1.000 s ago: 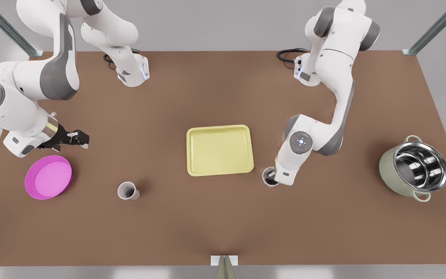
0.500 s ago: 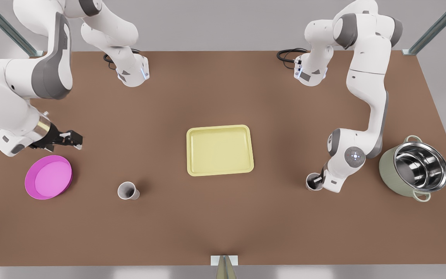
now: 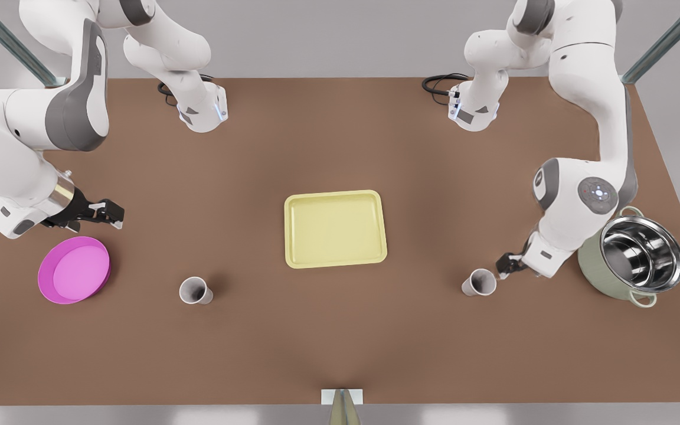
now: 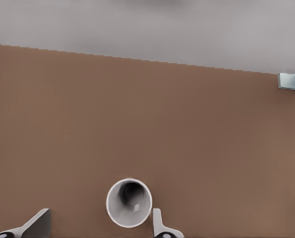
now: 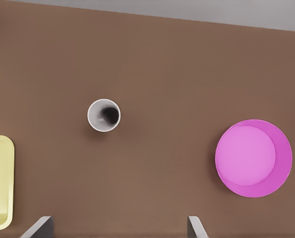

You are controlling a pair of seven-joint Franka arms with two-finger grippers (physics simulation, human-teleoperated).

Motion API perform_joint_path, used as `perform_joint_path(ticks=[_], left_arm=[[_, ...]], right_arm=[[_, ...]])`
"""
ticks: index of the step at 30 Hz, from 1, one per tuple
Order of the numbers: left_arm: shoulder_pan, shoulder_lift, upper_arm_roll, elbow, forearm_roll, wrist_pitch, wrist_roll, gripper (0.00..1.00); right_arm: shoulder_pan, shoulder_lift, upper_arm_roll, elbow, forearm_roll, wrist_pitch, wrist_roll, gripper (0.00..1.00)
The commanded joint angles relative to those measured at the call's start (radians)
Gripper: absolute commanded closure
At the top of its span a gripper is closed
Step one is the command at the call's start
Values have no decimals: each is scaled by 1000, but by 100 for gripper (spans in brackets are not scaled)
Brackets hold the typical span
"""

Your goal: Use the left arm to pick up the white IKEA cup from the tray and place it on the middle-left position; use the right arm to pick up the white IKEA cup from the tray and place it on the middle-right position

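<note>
Cup stands just beside the open left gripper; we should back off straight, without brushing it. Right gripper, open, waits.

Two white cups, one tray, one pink plate, one steel pot.

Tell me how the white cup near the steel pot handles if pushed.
The white cup looks rigid: its rim is a clean circle. It stands upright and seems to taper to a narrower base, so a high push from the open left gripper beside it may tip it. Tipped, it would likely roll.
</note>
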Motion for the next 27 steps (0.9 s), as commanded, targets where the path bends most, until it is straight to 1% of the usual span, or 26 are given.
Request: perform_joint_path(ticks=[1,3,4,5,8,9,17,27], left_arm=[[1,-34,5,139,-36,-560,117,0],[1,-139,14,101,-39,-555,163,0],[1,-156,65,73,-43,-541,277,0],[-2,-150,65,67,-36,-508,265,0],[3,-117,71,82,-48,-504,249,0],[3,-101,73,111,-43,-495,251,0],[9,-103,109,122,-45,-495,254,0],[10,-113,108,121,-45,-501,252,0]], right_arm=[[0,-3,0,0,1,1,1,0],[0,-3,-1,0,1,1,1,0],[0,-1,-1,0,1,1,1,0],[0,-1,-1,0,-1,1,1,0],[0,-1,-8,0,-1,1,-1,0],[0,-1,-11,0,-1,2,-1,0],[0,5,-18,13,-1,1,-2,0],[0,5,-23,13,-1,2,-5,0]])
